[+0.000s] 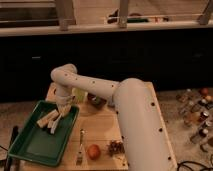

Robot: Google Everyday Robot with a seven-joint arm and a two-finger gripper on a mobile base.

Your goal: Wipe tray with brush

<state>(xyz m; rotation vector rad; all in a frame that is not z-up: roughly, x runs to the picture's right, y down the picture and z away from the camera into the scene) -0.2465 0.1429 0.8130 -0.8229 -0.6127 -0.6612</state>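
Tray [31,145] wiping is the step I'm on, I reckon. It sits at the table's left front. My gripper [63,106] hangs over its far right corner; can't tell its grip state. The brush [58,120] slants just below the gripper inside the tray, beside a tan block [46,118]. I'd sweep slowly, keeping the bristles flat and clear of that block.
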